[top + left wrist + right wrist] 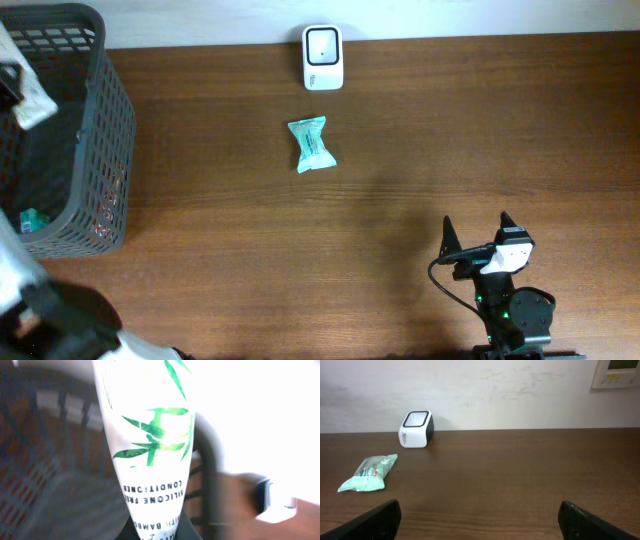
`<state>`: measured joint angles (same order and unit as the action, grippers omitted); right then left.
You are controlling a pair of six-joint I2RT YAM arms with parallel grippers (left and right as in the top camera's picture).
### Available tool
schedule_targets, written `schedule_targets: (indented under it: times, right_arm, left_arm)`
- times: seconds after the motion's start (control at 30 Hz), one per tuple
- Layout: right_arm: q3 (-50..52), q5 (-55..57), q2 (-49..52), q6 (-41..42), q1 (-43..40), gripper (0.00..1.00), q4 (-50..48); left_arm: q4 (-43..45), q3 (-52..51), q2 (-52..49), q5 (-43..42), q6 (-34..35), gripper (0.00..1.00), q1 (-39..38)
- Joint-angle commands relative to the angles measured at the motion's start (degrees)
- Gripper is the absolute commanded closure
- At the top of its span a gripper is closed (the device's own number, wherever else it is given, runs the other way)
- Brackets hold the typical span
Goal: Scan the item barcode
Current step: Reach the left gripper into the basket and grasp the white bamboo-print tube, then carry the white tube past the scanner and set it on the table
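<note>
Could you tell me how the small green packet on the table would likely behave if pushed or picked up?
The green packet looks like a soft crimped-end pouch, so probably light and floppy. Lying flat on the table, it would likely slide, not roll.

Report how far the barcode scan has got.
Done: the left gripper is shut on the conditioner tube at the basket. In hand: that tube, not yet at the scanner. Left: showing its barcode to the scanner. The right gripper stands open, idle. Whether the green packet was scanned cannot be told.
</note>
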<state>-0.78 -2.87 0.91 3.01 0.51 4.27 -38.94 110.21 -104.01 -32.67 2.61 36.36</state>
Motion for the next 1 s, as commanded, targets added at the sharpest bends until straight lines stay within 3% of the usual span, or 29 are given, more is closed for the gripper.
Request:
schedule_targets:
  times: [0.0, 0.13, 0.2, 0.27, 0.33, 0.43, 0.5, 0.63, 0.77, 0.97]
  right_arm:
    - [0.5, 0.3, -0.4, 0.2, -0.2, 0.01, 0.0]
    - [0.5, 0.3, -0.4, 0.2, -0.2, 0.01, 0.0]
    - [0.5, 0.3, -0.4, 0.2, -0.2, 0.01, 0.0]
    - [0.5, 0.3, -0.4, 0.2, -0.2, 0.01, 0.0]
    - [0.5, 0.3, -0.4, 0.2, -0.2, 0.01, 0.0]
    - [0.5, 0.3, -0.4, 0.2, -0.2, 0.01, 0.0]
    - [0.5, 0.3, -0.4, 0.2, -0.2, 0.01, 0.0]
    - [0.5, 0.3, -0.4, 0.2, -0.2, 0.01, 0.0]
    - [0.5, 0.3, -0.4, 0.2, -0.2, 0.01, 0.0]
    - [0.5, 0.3, -0.4, 0.2, -0.2, 0.01, 0.0]
  left_arm:
    - [2.4, 1.7, 10.4, -9.1, 11.2, 1.00, 0.1]
    - [8.4, 1.7, 15.4, -24.1, 24.5, 1.00, -2.5]
    - [8.3, 1.7, 15.9, -24.2, 29.3, 1.00, -8.8]
    - [6.4, 1.1, 15.8, -22.8, 28.9, 1.00, -15.8]
    - [3.1, -0.6, 15.8, -18.6, 27.1, 1.00, -25.2]
    - [-6.5, -2.8, 15.4, 2.9, 27.1, 1.00, -39.3]
    - [-8.3, -5.1, 14.8, 16.0, 27.6, 1.00, -47.5]
    - [-8.3, -9.0, 10.4, 29.3, 31.4, 1.00, -59.0]
    - [-6.9, -9.7, 0.6, 34.0, 31.5, 1.00, -65.4]
    - [-2.9, -9.7, -13.9, 33.9, 31.5, 1.00, -71.7]
